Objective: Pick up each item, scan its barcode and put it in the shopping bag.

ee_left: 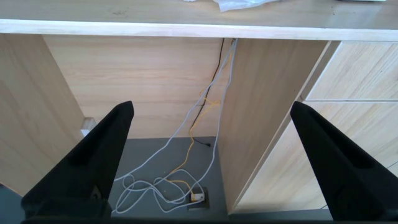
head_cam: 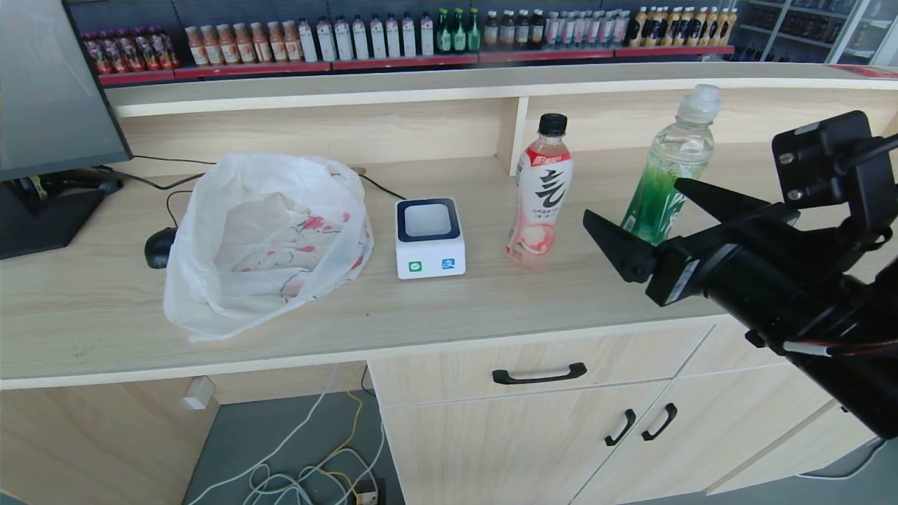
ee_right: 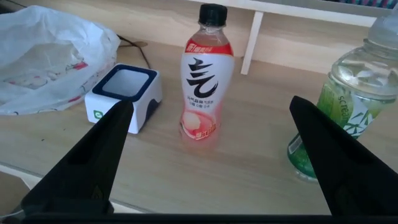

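Your left pincer (ee_left: 211, 106) hangs about level with the front edge of the surface (head_cam: 421, 308), fingers spread wide w/ nothing between them, facing the cabinet side and the floor cables (ee_left: 168, 186). Your right pincer (head_cam: 631, 198) is up well above the surface on the right, also wide open and empty, pointed at the two bottles.

Just past it: the green bottle (head_cam: 691, 144) is upright on the right, and the pink bottle (head_cam: 539, 196) is upright to its left, near but apart. Neither is gripped. The scanner (head_cam: 429, 237) sits left of the pink bottle, window up, nothing over it. Left again is the shopping bag (head_cam: 266, 238), slumped w/ its mouth open. Can't tell if anything's inside; the red marks may be print.

Status, my read: both bottles are unscanned and unbagged, so you've got 2 full pick-scan-bag rounds left, approx. the whole job. The right arm looks set for the first grab.
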You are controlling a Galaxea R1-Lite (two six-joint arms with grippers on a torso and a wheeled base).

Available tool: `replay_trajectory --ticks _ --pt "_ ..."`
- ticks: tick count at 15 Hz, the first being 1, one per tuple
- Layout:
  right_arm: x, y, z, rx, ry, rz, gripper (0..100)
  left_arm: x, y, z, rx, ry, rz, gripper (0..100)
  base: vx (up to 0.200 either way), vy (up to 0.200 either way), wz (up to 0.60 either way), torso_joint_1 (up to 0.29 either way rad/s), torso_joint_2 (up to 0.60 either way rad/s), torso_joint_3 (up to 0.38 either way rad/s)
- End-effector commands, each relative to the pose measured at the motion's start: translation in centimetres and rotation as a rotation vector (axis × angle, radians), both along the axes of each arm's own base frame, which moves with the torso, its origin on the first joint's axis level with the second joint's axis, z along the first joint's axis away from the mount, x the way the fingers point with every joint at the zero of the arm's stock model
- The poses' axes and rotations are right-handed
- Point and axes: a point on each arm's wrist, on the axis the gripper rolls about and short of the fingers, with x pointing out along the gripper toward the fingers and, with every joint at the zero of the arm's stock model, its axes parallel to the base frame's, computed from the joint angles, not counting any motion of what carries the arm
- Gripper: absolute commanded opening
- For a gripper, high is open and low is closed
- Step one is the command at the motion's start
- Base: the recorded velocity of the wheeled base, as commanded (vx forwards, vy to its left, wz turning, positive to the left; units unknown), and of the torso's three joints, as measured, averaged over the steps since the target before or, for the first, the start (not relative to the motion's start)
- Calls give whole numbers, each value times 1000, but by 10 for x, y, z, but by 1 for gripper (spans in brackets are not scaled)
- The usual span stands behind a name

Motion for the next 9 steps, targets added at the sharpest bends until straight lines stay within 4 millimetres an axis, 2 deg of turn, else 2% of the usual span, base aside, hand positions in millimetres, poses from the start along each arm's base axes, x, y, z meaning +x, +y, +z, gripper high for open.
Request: replay_trajectory --ticks 1,6,9 --pt "10 8 -9 -23 27 -2 100 0 0 0 0 -1 0 100 0 0 0 0 0 0" --pt "17 13 -21 -47 68 -7 100 0 0 0 0 -2 0 100 0 0 0 0 0 0" --pt "30 23 -34 -53 80 -36 100 0 0 0 0 -1 0 100 0 0 0 0 0 0"
